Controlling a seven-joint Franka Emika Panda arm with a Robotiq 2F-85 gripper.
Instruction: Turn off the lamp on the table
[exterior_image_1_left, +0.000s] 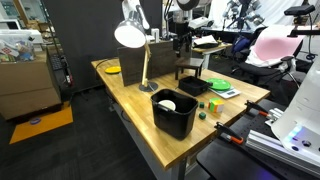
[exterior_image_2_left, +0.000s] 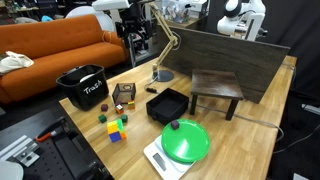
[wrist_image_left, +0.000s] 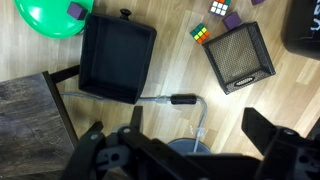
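Note:
The lamp (exterior_image_1_left: 130, 33) stands on the wooden table (exterior_image_1_left: 135, 95). It has a grey dome shade, bright white inside, on a thin brass stem. Its stem and round base also show in an exterior view (exterior_image_2_left: 163, 60). My gripper (exterior_image_1_left: 181, 42) hangs above the table behind the lamp, and beside the shade in an exterior view (exterior_image_2_left: 134, 30). In the wrist view the gripper (wrist_image_left: 180, 128) is open and empty, with its fingers on either side of the lamp's grey base (wrist_image_left: 185, 150). A black inline switch (wrist_image_left: 182, 100) lies on the cord just beyond the base.
A black bin (exterior_image_1_left: 175, 112) stands near the table's front; it also shows in an exterior view (exterior_image_2_left: 83, 88). A black tray (wrist_image_left: 117, 55), a mesh box (wrist_image_left: 240, 55), puzzle cubes (exterior_image_2_left: 117, 128), a green bowl on a scale (exterior_image_2_left: 185, 140) and a dark stool (exterior_image_2_left: 217, 88) surround the lamp.

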